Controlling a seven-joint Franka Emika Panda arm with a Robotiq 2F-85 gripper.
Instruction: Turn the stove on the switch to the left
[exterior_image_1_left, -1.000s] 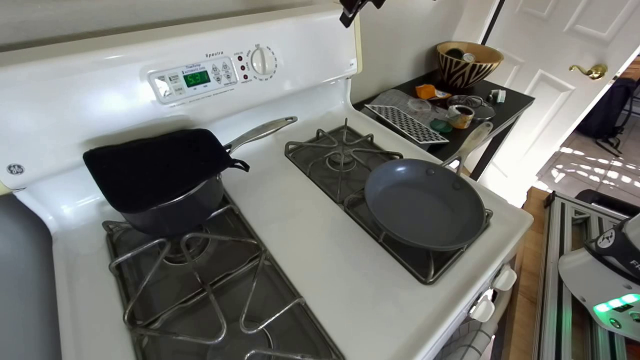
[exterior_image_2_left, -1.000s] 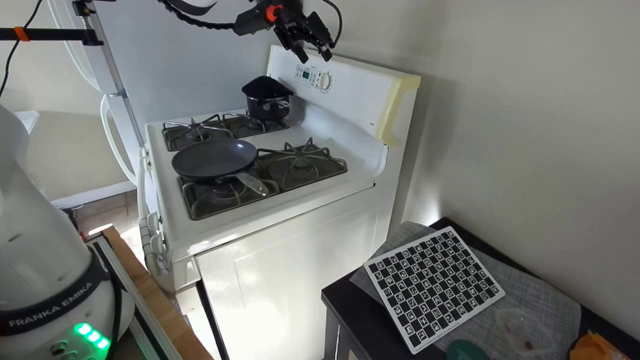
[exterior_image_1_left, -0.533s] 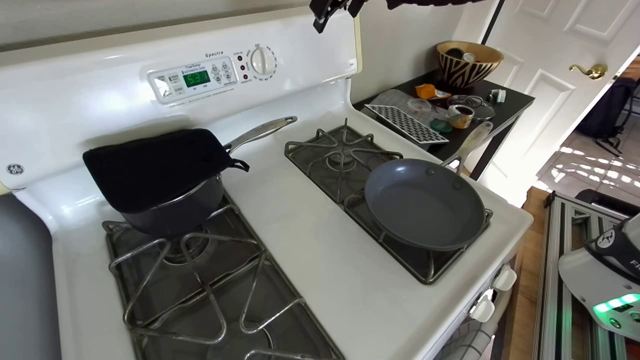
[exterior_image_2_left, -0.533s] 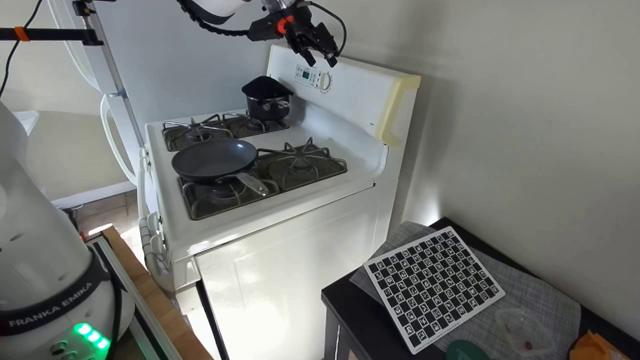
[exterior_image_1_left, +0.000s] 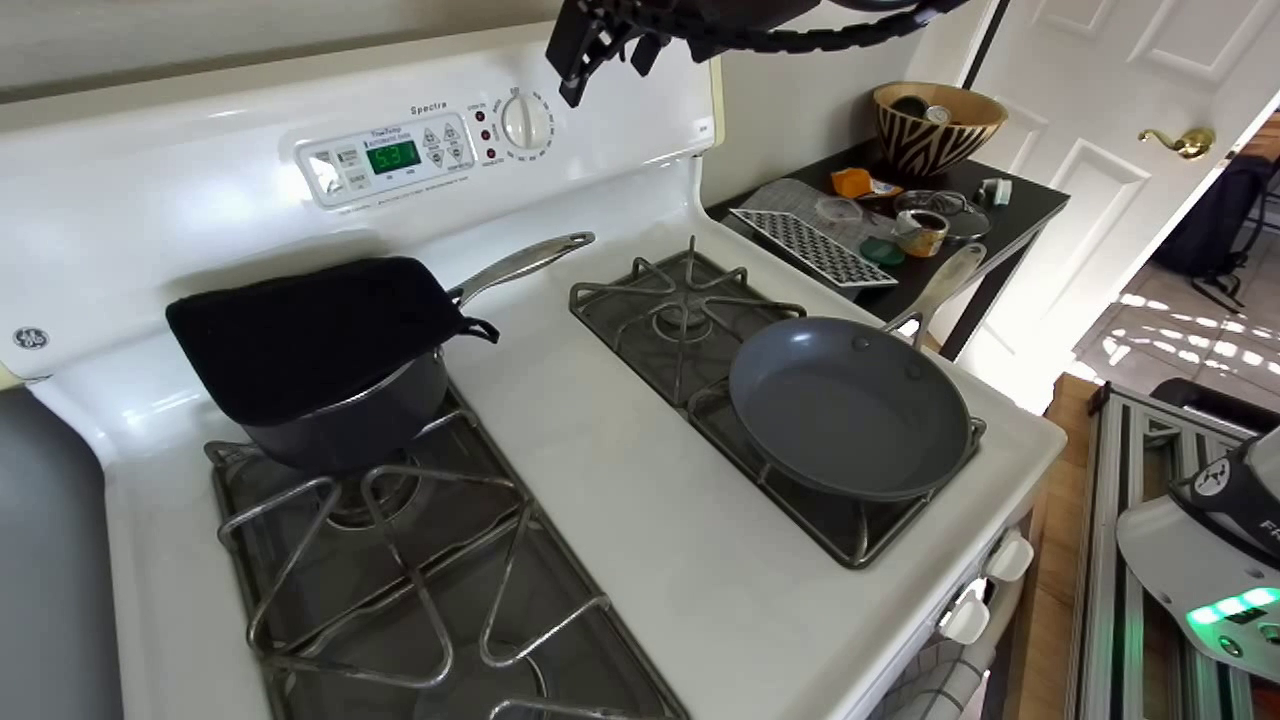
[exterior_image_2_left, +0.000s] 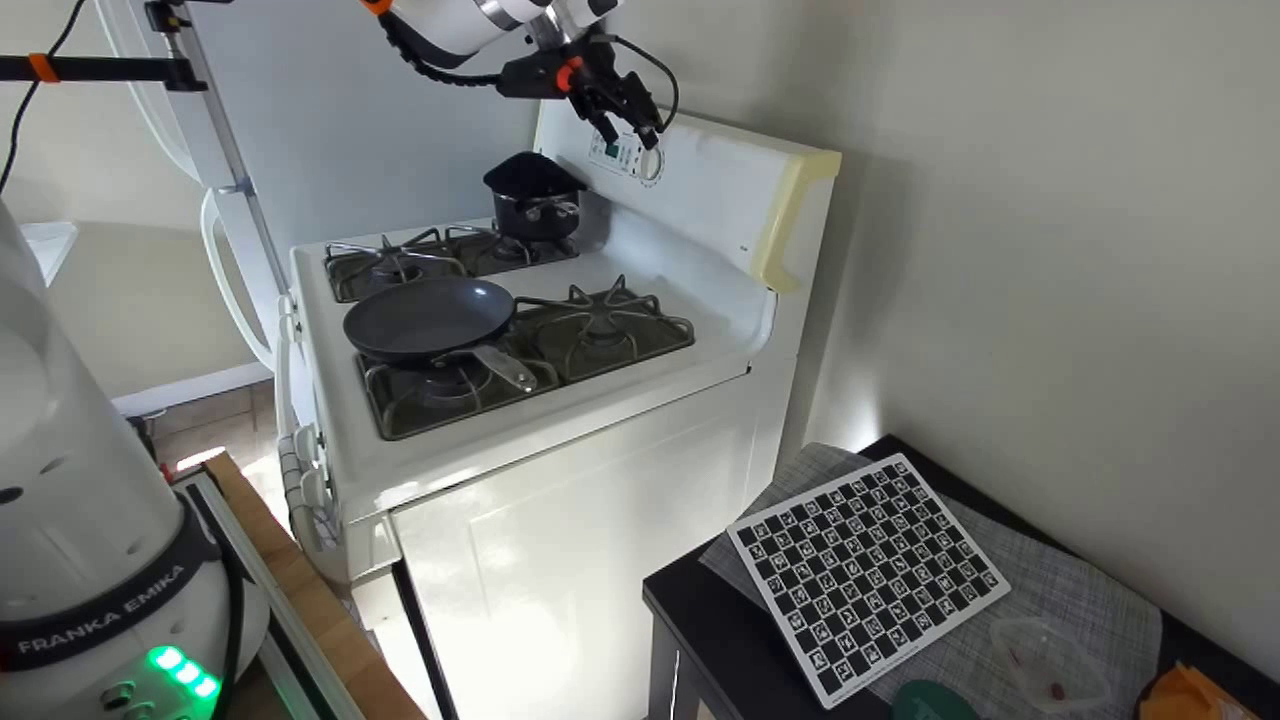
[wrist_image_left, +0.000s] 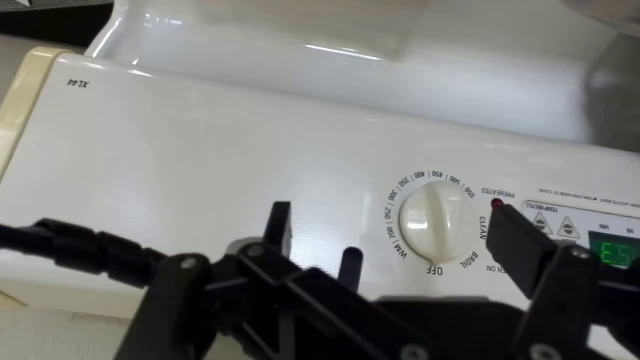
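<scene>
stove (exterior_image_1_left: 610, 440): wide white gas range, green display (exterior_image_1_left: 394, 157) lit on its raised back panel (exterior_image_1_left: 200, 160) (sides given facing that panel)
wall (exterior_image_2_left: 1000, 250): pale, behind the stove
saucepan (exterior_image_1_left: 350, 430): dark, stove's rear left, black cloth (exterior_image_1_left: 310, 330) over the top
frying pan (exterior_image_1_left: 850, 410): gray, stove's front right, handle toward the stove's right side
worktop (exterior_image_2_left: 710, 600): black, just beside the stove's right side; checkered board (exterior_image_2_left: 868, 575) nearer the stove, partly over a gray mat (exterior_image_2_left: 1060, 580), striped bowl (exterior_image_1_left: 935, 140) farther from the stove
door (exterior_image_1_left: 1080, 90): white, brass lever (exterior_image_1_left: 1185, 143), beyond the worktop from the stove
robot base (exterior_image_2_left: 120, 580): off the stove's front, green lights (exterior_image_2_left: 187, 673) on
dial (wrist_image_left: 435, 222): stove's back panel, right of the display, ridge end at OFF (lettering upside down in the wrist view)
pincer (wrist_image_left: 397, 230): fingers (wrist_image_left: 522, 250) spread wide, up by the stove's back panel in both exterior views; dial shows between them in the wrist view
fingertips (wrist_image_left: 278, 222): nothing pinched; contact with the stove's back panel, cannot tell
</scene>
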